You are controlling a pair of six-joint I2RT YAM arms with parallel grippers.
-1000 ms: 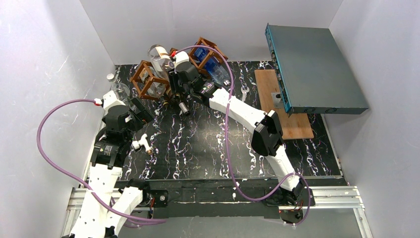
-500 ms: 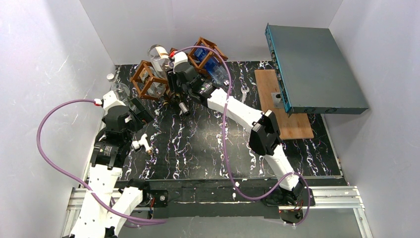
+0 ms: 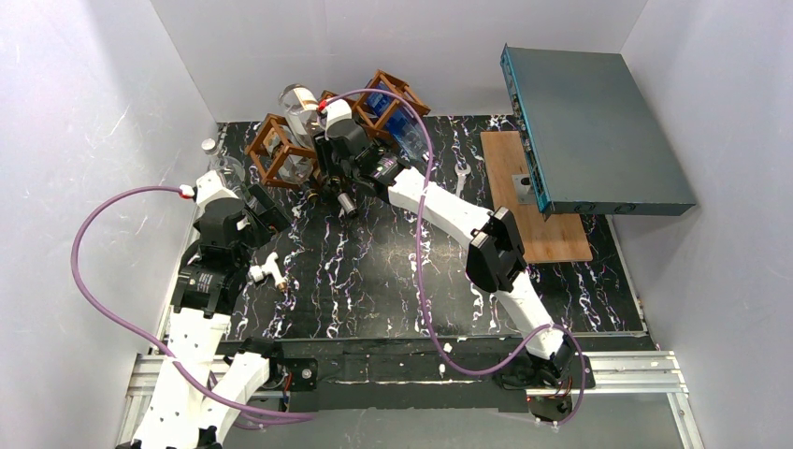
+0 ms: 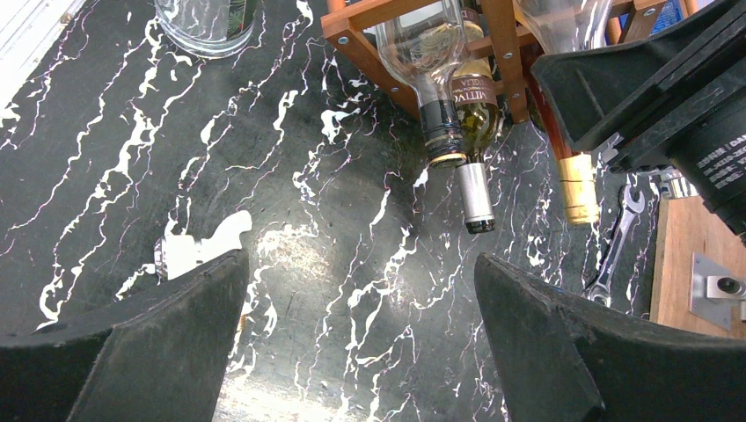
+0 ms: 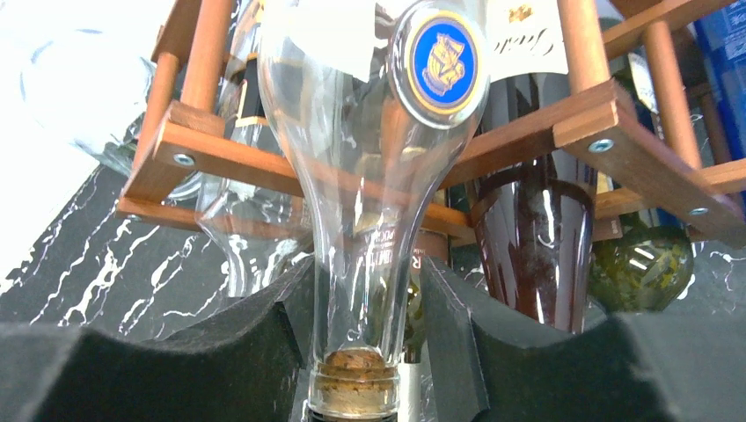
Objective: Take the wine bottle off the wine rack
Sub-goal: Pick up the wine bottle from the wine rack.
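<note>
The reddish-brown wine rack (image 3: 279,150) stands at the back of the table, with several bottles in its cells. It also shows in the right wrist view (image 5: 545,132) and the left wrist view (image 4: 387,12). My right gripper (image 3: 327,148) reaches to the rack's front. In the right wrist view it (image 5: 365,303) is part open around the neck of a clear corked wine bottle (image 5: 369,176), which lies in a rack cell with its neck pointing out. My left gripper (image 3: 269,213) is open and empty above the table, left of the rack (image 4: 361,264).
A glass jar (image 3: 224,170) stands left of the rack. A small white part (image 3: 265,273) lies near my left gripper. A wrench (image 3: 461,178), a flat wooden board (image 3: 554,238) and a large grey-blue box (image 3: 598,122) are at the right. Bottle necks (image 4: 475,193) stick out of the rack.
My right arm has shifted slightly to the left at the rack. The left arm has not moved.
</note>
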